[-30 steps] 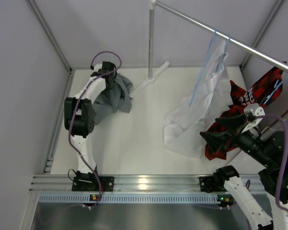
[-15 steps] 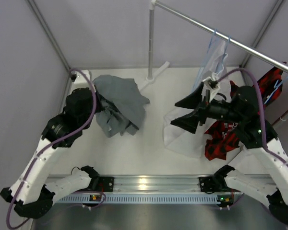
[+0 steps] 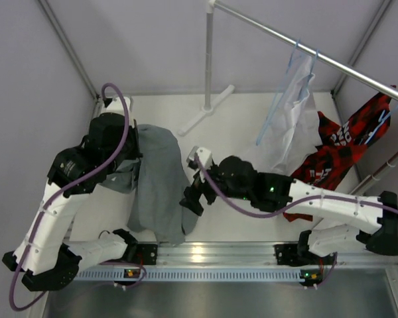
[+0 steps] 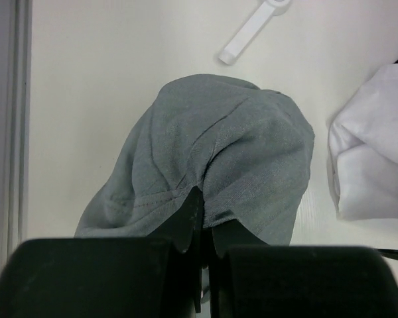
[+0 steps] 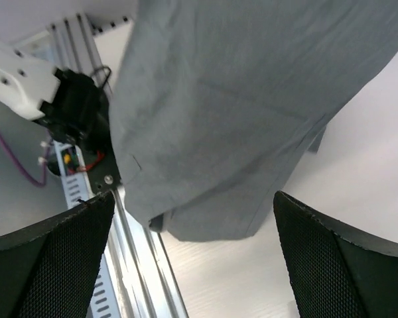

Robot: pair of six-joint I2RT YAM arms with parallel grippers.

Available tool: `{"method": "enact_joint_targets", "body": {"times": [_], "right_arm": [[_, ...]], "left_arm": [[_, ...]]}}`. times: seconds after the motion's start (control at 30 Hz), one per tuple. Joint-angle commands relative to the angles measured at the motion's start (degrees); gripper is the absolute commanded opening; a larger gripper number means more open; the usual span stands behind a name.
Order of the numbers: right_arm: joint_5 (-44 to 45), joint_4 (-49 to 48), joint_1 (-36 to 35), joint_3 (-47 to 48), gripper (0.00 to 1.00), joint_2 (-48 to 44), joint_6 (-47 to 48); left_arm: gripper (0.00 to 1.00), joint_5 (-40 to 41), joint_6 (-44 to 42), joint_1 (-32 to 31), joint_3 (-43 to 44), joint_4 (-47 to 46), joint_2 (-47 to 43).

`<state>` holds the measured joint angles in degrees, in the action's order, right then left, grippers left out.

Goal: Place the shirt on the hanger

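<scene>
The grey shirt [image 3: 160,192] hangs in a long drape from my left gripper [image 3: 135,152], down to the table's front edge. In the left wrist view my left gripper [image 4: 203,222] is shut on a fold of the shirt [image 4: 232,139]. My right gripper [image 3: 188,197] is open beside the shirt's lower right edge. In the right wrist view its fingers [image 5: 53,265] stand wide apart with the shirt's hem [image 5: 252,86] between and beyond them, not touching. A light-blue hanger [image 3: 276,106] hangs on the rail at the back right.
A white shirt [image 3: 293,112] hangs on the rail [image 3: 331,61] by the hanger, and a red-and-black garment [image 3: 335,149] to its right. The rack's post [image 3: 208,59] stands at the back. The aluminium rail [image 3: 205,253] runs along the front edge.
My left arm has lifted the shirt and carried it forward, so it now hangs long. My right arm swung from the white shirt down and left to the grey shirt's lower edge.
</scene>
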<state>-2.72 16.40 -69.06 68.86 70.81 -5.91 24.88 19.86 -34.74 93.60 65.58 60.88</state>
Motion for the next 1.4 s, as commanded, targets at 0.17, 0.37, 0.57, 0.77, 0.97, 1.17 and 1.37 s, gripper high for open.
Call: {"method": "enact_joint_targets", "body": {"times": [0.17,0.37,0.57,0.77,0.97,1.17,1.37], "right_arm": [[18.2,-19.3,-7.4,-5.4,0.99,5.8,-5.0],[33.7,-17.8,-6.1,-7.5,0.99,3.0,-6.2],[43.6,-5.9,-4.7,-11.2,0.99,-9.9,-10.0],[43.7,3.9,-4.2,-13.5,0.99,-20.8,-12.7],[36.8,3.4,-4.2,-16.1,0.99,-26.7,-11.3],[30.7,2.8,-4.2,-16.0,0.99,-24.6,-7.1],[27.3,2.3,-3.9,-15.9,0.99,-21.2,-4.5]], "left_arm": [[0.0,-4.1,1.6,-0.1,1.8,-1.9,0.6],[0.0,-19.5,-1.8,-0.1,-10.7,-14.8,4.7],[0.0,-26.6,-7.1,-4.1,-12.6,-21.3,20.5],[0.22,-18.2,-8.0,-6.0,-4.0,-25.1,33.2],[0.98,11.0,5.6,-5.9,-5.9,-25.2,24.2],[0.98,18.9,19.8,-5.7,-33.6,-32.2,2.3],[0.97,6.9,34.9,-2.0,-53.1,-34.2,-9.5]]}}
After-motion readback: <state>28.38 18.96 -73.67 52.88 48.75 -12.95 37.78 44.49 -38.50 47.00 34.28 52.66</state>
